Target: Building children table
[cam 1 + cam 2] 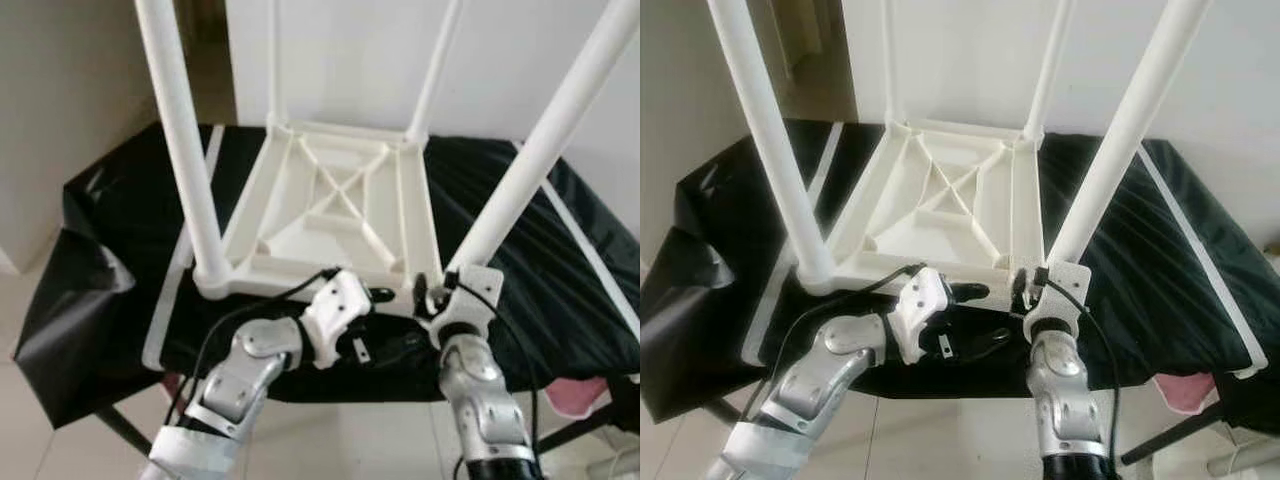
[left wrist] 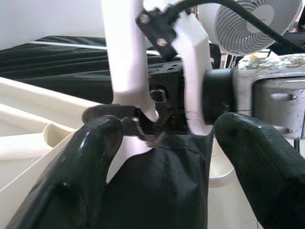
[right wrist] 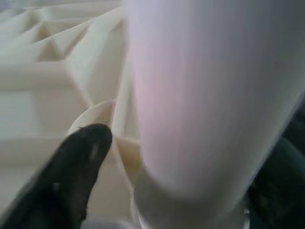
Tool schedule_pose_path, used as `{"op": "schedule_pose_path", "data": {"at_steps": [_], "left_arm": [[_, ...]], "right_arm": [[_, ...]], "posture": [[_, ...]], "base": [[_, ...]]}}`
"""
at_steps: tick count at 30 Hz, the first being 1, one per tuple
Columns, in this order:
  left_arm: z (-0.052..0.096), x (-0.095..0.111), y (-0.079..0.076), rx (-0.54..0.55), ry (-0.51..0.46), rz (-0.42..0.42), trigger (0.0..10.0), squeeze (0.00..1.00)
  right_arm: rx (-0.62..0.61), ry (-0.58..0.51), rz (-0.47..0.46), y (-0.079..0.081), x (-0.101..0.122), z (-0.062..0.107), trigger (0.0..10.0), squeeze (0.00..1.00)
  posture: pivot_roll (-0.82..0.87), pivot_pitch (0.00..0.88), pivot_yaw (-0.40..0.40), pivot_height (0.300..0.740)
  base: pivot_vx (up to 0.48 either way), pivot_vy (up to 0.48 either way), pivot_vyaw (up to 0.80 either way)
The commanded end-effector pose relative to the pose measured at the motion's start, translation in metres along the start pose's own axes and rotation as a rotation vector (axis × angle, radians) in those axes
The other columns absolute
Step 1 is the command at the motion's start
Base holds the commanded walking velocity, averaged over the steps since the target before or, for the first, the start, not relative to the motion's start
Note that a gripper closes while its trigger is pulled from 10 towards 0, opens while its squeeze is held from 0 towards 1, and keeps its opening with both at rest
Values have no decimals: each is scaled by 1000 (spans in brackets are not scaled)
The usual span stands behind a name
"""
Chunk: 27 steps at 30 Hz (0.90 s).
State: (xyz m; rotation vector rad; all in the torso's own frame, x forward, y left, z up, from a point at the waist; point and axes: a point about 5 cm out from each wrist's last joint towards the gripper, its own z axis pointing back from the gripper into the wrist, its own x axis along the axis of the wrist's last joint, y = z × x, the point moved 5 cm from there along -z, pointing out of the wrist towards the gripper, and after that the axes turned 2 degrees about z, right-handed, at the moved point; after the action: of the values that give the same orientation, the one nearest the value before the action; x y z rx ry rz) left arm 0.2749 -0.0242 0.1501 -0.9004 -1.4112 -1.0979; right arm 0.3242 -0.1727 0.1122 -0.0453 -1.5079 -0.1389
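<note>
A white plastic children's table (image 1: 300, 236) lies upside down on a black-covered surface (image 1: 110, 210), all its legs pointing up. My right gripper (image 1: 437, 290) is at the base of the near right leg (image 1: 530, 160), open around it where it meets the corner socket. The right wrist view has that leg (image 3: 205, 95) between one black finger (image 3: 76, 171) and the other at the picture's edge. My left gripper (image 1: 985, 318) hovers open just before the table's front edge, beside the right gripper, with black cloth between its fingers (image 2: 81, 167).
The near left leg (image 1: 185, 150) stands close to my left arm. Black cloth hangs off the surface at the left (image 1: 70, 320). A pink item (image 1: 575, 395) lies low on the right. A white fan (image 2: 257, 24) stands behind. A white wall is beyond.
</note>
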Motion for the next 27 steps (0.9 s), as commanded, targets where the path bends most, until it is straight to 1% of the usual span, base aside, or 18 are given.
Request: {"op": "schedule_pose_path", "data": {"at_steps": [1,2,3,5,6,7,8,9,10,13,19,20,21,22,23,24,25,27], "left_arm": [[-1,-1,-1,-3,1,0,10000,0],[-1,-2,-1,-3,4,-2,10000,0],[-1,-3,0,-3,7,-4,10000,0],[-1,-3,0,-3,7,-4,10000,0],[-1,-2,0,-4,8,-5,10000,0],[-1,-2,0,-4,8,-5,10000,0],[-1,-2,0,-6,6,-6,10000,0],[-2,-1,-1,-11,4,-6,10000,0],[-2,-1,-1,-11,4,-6,10000,0],[-2,0,0,-15,4,-9,10000,0],[-3,1,2,-16,1,-14,10000,0],[-4,2,3,-15,-1,-15,10000,0],[-5,2,4,-14,-2,-16,10000,0],[-5,2,4,-14,-2,-16,10000,0],[-5,3,4,-13,-3,-17,10000,0],[-5,3,4,-13,-3,-17,10000,0],[-5,3,4,-11,-4,-17,10000,0],[-4,3,5,-3,-6,-19,10000,0]], "right_arm": [[60,-24,11,-4,4,2,10000,1000],[103,-35,38,-9,6,1,10000,1000],[150,-44,66,-15,9,0,10000,376],[150,-44,66,-15,9,0,10000,376],[186,-46,81,-17,10,0,10000,0],[186,-46,81,-17,10,0,10000,0],[261,-49,130,-18,10,0,10000,0],[396,-39,195,-21,9,1,10000,0],[396,-39,195,-21,9,1,10000,0],[541,-15,247,-18,8,2,10000,0],[645,16,296,-14,8,-5,10000,0],[687,32,317,-9,5,-7,10000,0],[713,42,335,-7,1,-7,4863,0],[713,42,335,-7,1,-7,4863,0],[729,47,348,-5,-1,-8,1412,0],[729,47,348,-5,-1,-8,1412,0],[734,53,348,-5,-3,-8,0,0],[749,71,346,-6,-8,-7,0,0]], "posture": [[-36,0,-34,740],[-37,0,-32,740],[-38,0,-32,740],[-38,0,-32,740],[-39,0,-30,740],[-39,0,-30,740],[-41,0,-27,740],[-45,0,-23,740],[-45,0,-23,740],[-55,0,-13,740],[-55,0,-12,740],[-53,0,-14,740],[-51,0,-16,740],[-51,0,-16,740],[-49,0,-17,740],[-49,0,-17,740],[-48,0,-19,740],[-42,0,-24,740]], "base": [[0,0,0],[0,0,0],[0,0,0],[0,0,0],[0,0,0],[0,0,0],[0,0,0],[0,0,0],[0,0,0],[0,0,0],[0,0,0],[0,0,0],[0,0,0],[0,0,0],[0,0,0],[0,0,0],[0,0,0],[0,0,0]]}}
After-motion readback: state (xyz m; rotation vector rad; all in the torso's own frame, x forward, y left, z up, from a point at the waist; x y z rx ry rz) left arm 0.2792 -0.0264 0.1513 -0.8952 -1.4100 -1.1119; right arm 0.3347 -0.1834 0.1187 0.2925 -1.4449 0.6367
